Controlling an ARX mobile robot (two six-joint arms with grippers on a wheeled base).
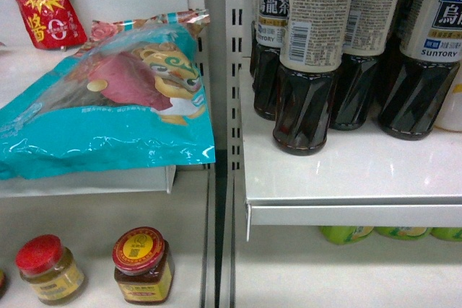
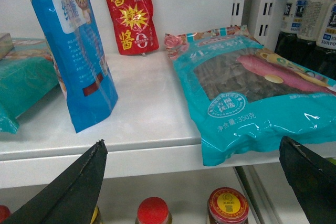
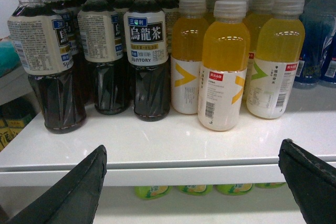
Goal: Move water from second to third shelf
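Note:
The water is partly in view at the far right of the right wrist view. My left gripper (image 2: 192, 141) is open with nothing between its fingers. It hovers in front of the edge of a white shelf (image 2: 147, 156) that holds snack bags. My right gripper (image 3: 192, 145) is also open and empty, facing the front edge of a white drinks shelf (image 3: 173, 174). Dark tea bottles (image 3: 149, 51) stand on that shelf at the left and yellow juice bottles (image 3: 226, 66) at the right. Neither gripper appears in the head view.
A teal snack bag (image 2: 252, 98) overhangs the left shelf edge beside a blue upright bag (image 2: 79, 51) and a red sauce pouch (image 2: 131, 19). Red-lidded jars (image 1: 143, 265) stand one shelf below. Blue-tinted bottles (image 3: 315, 45) are cut off at far right. Green bottles (image 3: 152, 190) sit under the drinks shelf.

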